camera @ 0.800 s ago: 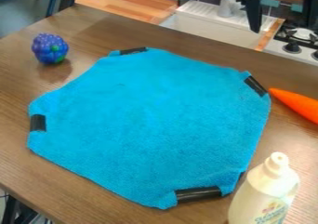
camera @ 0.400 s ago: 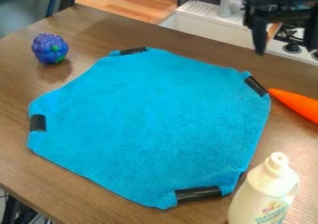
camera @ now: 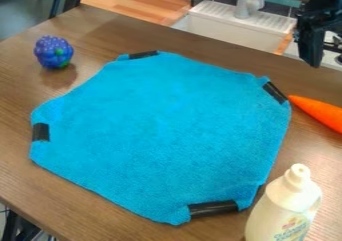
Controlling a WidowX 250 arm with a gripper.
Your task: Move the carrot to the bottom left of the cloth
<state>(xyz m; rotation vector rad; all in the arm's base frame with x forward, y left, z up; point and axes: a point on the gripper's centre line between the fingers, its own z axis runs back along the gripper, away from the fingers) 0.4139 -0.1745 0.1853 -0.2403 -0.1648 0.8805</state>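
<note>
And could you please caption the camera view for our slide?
Orange carrot beside a blue cloth, white bottle in the foreground.

Carrot (camera: pixel 319 112)'s fat end runs off the right edge, so can't say how long it is. The hand (camera: pixel 314 42) gets chopped by that edge too, and it's blocking part of the stove (camera: pixel 330 58). Bottle (camera: pixel 284 200) loses its base at the bottom, and its label's too blurry to read, sorry. Bench (camera: pixel 27 177) is cropped left and right.

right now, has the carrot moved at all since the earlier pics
No. The carrot still lies with its tip close by the black strip at the upper-right corner of the cloth, as in both earlier pictures.
</note>
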